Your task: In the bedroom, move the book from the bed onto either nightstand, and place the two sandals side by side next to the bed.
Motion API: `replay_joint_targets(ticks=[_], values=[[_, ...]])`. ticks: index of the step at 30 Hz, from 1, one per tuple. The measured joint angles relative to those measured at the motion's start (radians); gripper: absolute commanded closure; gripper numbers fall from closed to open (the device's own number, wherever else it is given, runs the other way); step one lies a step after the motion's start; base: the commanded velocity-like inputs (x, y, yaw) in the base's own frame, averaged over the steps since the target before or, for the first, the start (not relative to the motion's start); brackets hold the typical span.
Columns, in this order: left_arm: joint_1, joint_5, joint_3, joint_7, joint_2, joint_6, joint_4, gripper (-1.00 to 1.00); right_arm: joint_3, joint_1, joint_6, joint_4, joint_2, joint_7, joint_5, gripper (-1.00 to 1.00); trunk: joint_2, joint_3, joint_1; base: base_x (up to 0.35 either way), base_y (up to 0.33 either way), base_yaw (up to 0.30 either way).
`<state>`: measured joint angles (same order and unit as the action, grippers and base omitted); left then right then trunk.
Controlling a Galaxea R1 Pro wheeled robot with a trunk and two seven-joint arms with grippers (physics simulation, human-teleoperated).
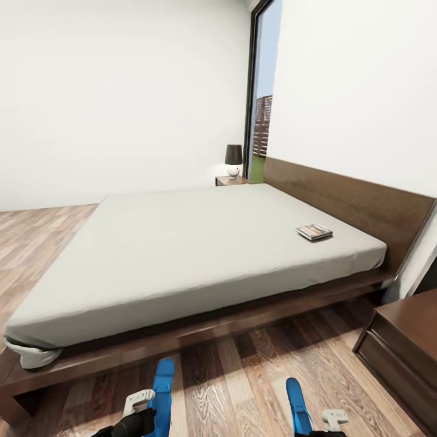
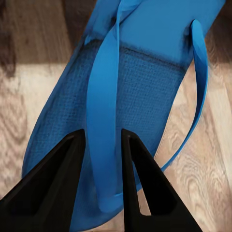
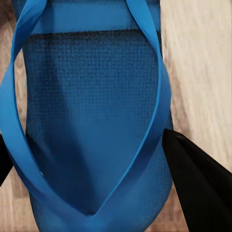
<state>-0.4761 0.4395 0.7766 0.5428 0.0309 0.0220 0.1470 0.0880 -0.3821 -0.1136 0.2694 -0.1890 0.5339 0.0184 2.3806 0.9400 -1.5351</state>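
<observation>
A: Left gripper [image 2: 102, 186] pinches a sandal [image 2: 140, 72] strap; right gripper [image 3: 87, 159] likely straddles the other sandal [image 3: 92, 111] — grip unclear.
B: Set them parallel on the floor [image 1: 243, 376] beside the bed [image 1: 182, 255] — book [image 1: 314, 231] waits there.

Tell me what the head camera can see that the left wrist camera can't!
The head view takes in the bed, the book lying on its mattress near the headboard, a lamp on the far nightstand, the near nightstand and a second sandal. The left wrist view gives a close look at the left gripper with its fingers on either side of a sandal strap. Both show the left sandal and the wood-plank floor.
</observation>
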Motion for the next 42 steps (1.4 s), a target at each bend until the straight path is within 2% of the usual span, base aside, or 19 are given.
replay_joint_targets(ticks=[37, 42], values=[[0.000, 0.000, 0.001, 0.000, 0.001, 0.001, 0.000, 1.00, 0.010, 0.000, -0.006, 0.003, -0.011, 0.011, 0.004, 1.00, 0.000, 0.000, 0.000, 0.000, 0.000, 0.292], [0.000, -0.001, 0.002, 0.000, 0.001, 0.001, 0.000, 1.00, 0.008, 0.000, -0.002, 0.003, -0.011, 0.006, 0.003, 1.00, 0.000, 0.000, 0.000, 0.000, 0.000, 0.102]])
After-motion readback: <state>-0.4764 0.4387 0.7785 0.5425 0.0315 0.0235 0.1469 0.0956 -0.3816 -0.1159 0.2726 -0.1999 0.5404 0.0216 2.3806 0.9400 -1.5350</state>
